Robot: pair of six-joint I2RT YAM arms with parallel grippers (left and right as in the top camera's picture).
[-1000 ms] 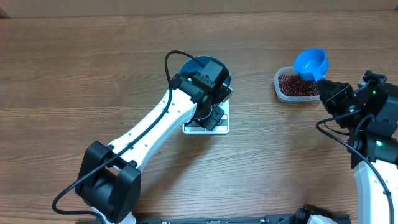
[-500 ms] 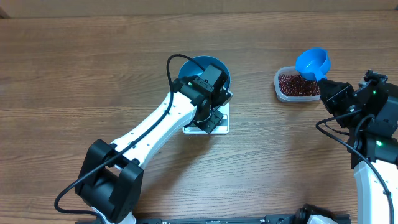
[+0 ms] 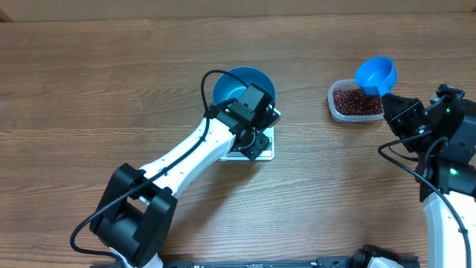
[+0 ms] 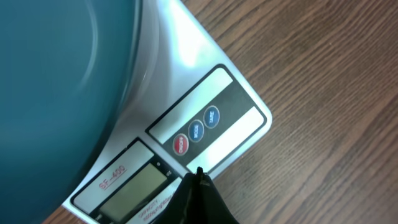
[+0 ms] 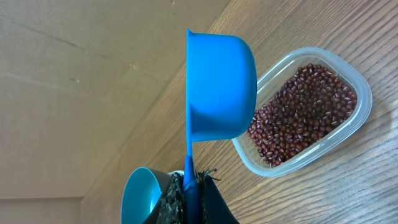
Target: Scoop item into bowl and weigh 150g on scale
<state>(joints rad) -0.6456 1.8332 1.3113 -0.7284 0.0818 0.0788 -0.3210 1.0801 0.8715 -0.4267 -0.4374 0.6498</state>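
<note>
The left claw (image 4: 198, 179) is pinched shut on nothing, its dark tip over the smooth white scale (image 4: 186, 74), just beside a red button (image 4: 180, 145) and two blue ones. Ahead of it, the round glossy blue bowl (image 3: 239, 80) sits on the scale. Only the wrist view shows the display (image 4: 134, 186). The right claw (image 5: 189, 190) is clamped on the thin handle of a blue plastic scoop (image 5: 221, 87). Just beyond it, tiny oval red-brown beans (image 5: 298, 115) fill a clear round-cornered tub (image 5: 365, 102). Wood-grain table (image 3: 89, 89) stretches left of the left claw.
</note>
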